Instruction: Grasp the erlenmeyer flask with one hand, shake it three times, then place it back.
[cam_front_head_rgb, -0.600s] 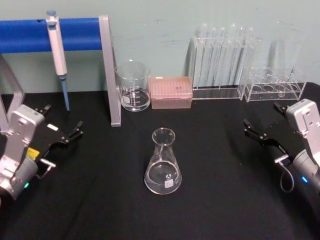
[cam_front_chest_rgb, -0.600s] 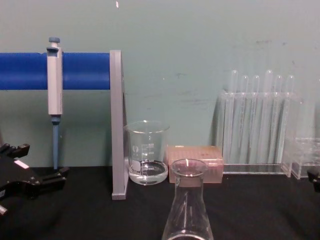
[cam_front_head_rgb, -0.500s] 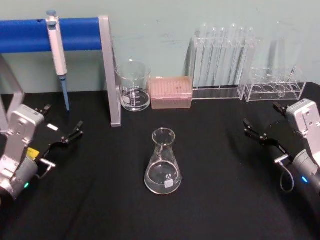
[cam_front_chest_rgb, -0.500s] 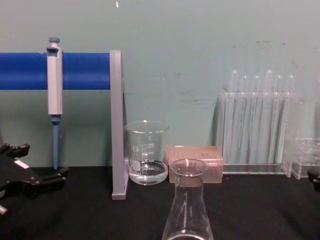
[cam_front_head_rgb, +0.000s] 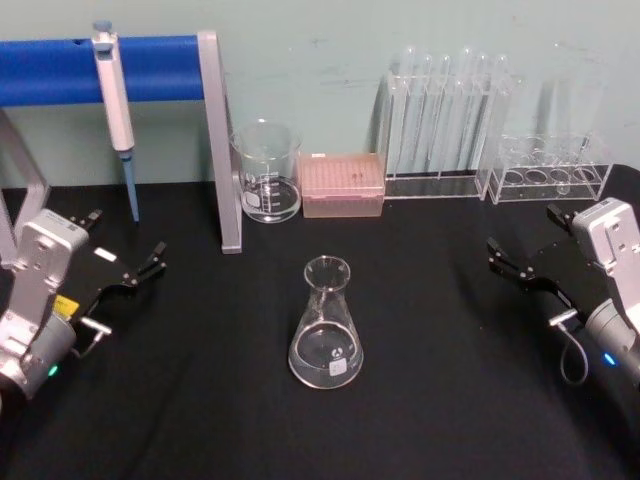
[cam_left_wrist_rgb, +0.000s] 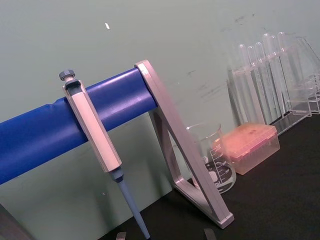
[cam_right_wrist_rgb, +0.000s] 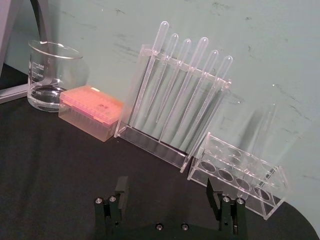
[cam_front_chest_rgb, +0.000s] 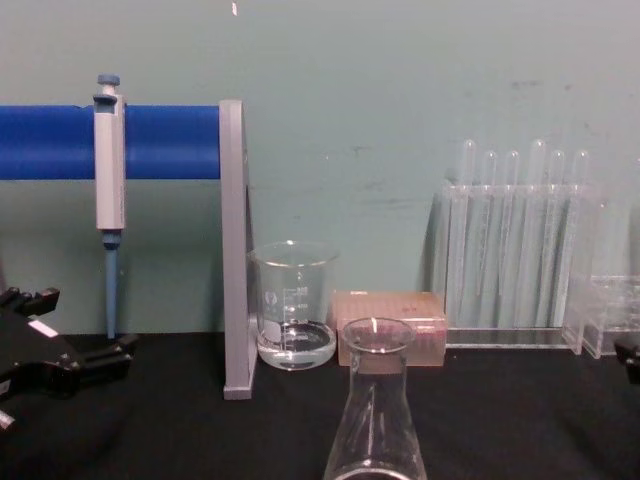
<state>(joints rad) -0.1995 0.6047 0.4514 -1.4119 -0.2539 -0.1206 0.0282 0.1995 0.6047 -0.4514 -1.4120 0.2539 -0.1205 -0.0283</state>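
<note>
Head view: the erlenmeyer flask (cam_front_head_rgb: 326, 325) stands upright, untouched. The left gripper (cam_front_head_rgb: 125, 240) and right gripper (cam_front_head_rgb: 525, 235) sit well apart from it, one each side, claws spread wide. Right wrist view: jaws wide, empty. Chest view: nothing touches the flask. Grasp, shakes and return all look undone.

I read the erlenmeyer flask (cam_front_head_rgb: 326, 325) as clear glass against a black table cover (cam_front_head_rgb: 450, 400). The beaker (cam_front_head_rgb: 267, 172) is clear with white graduations, and the tip box (cam_front_head_rgb: 343, 185) is salmon pink. The rail (cam_front_head_rgb: 150, 68) is bright blue on a silver-grey frame (cam_front_head_rgb: 215, 140). The pipette (cam_front_head_rgb: 115, 100) is pale grey with a blue tip. The left gripper (cam_front_head_rgb: 128, 232) and right gripper (cam_front_head_rgb: 522, 228) are black. The wall (cam_front_head_rgb: 330, 50) is pale green.
</note>
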